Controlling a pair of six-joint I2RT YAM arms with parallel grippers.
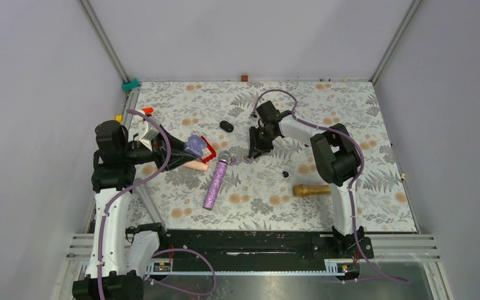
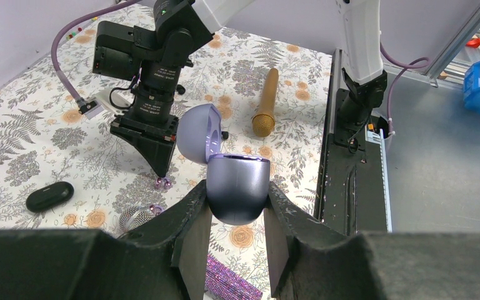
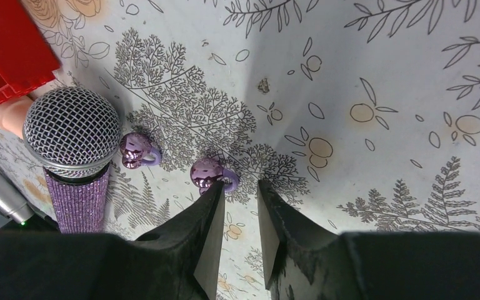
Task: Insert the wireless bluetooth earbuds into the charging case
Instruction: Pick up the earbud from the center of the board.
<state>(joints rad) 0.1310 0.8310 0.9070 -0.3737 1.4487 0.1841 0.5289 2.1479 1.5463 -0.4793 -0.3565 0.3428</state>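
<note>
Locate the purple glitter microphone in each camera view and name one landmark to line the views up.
Top external: the purple microphone lies near the centre, mesh head pointing away from the arm bases.
Left wrist: only its mesh head and a bit of handle show, at the bottom, left of centre.
Right wrist: its mesh head fills the left edge.
Landmark: the right gripper, tips down beside that mesh head in every view.
</note>
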